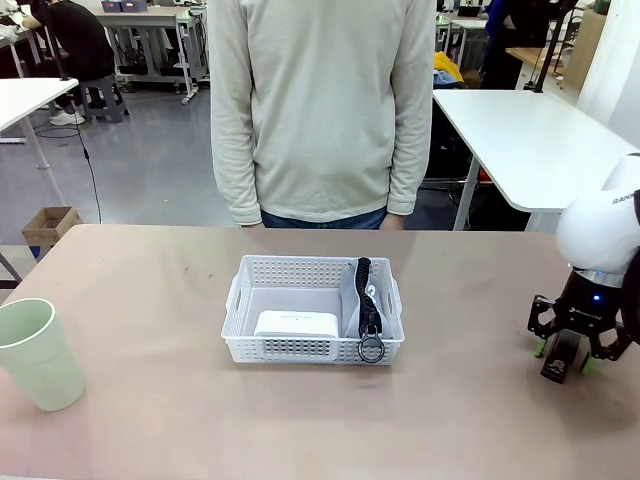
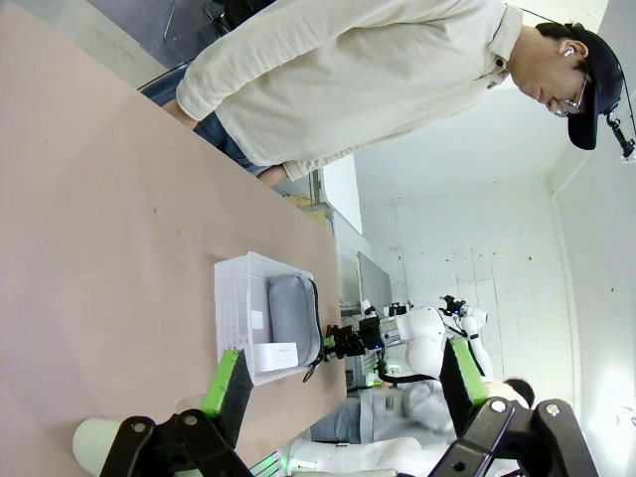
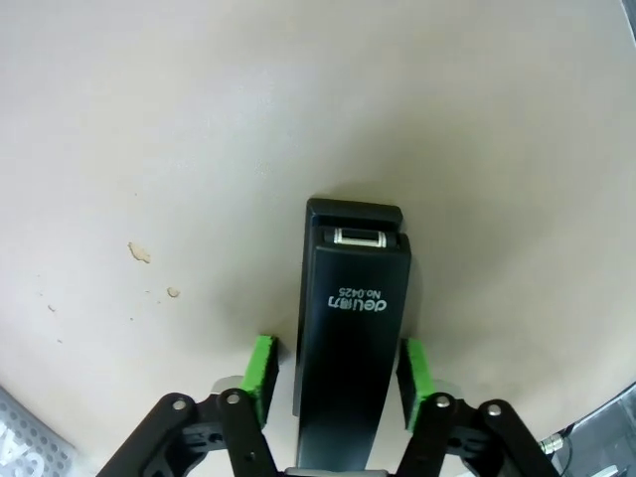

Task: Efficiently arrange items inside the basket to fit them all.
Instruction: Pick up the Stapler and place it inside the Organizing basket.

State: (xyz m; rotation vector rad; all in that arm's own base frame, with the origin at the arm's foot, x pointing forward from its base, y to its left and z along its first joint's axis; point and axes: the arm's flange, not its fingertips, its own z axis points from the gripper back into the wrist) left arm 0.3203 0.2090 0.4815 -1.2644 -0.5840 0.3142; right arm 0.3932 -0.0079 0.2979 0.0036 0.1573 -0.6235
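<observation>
The white basket (image 1: pixel 240 300) sits mid-table, holding a small white box (image 1: pixel 295 323) and a grey zip pouch (image 1: pixel 352 312) with its black strap and ring along the right side. A pale green cup (image 1: pixel 35 355) stands at the front left. At the far right a black stapler (image 3: pixel 353 318) lies flat on the table. My right gripper (image 3: pixel 336 373) is down over it, green pads on either side, a slight gap at one pad. My left gripper (image 2: pixel 343 397) is open and holds nothing, looking across at the basket (image 2: pixel 234 298), pouch (image 2: pixel 293 318) and cup (image 2: pixel 99 442).
A person in a light sweater (image 1: pixel 320 110) stands at the far edge behind the basket, hands down. Bare tabletop (image 1: pixel 470 390) lies between the basket and the stapler (image 1: pixel 553 372), and between the basket and the cup.
</observation>
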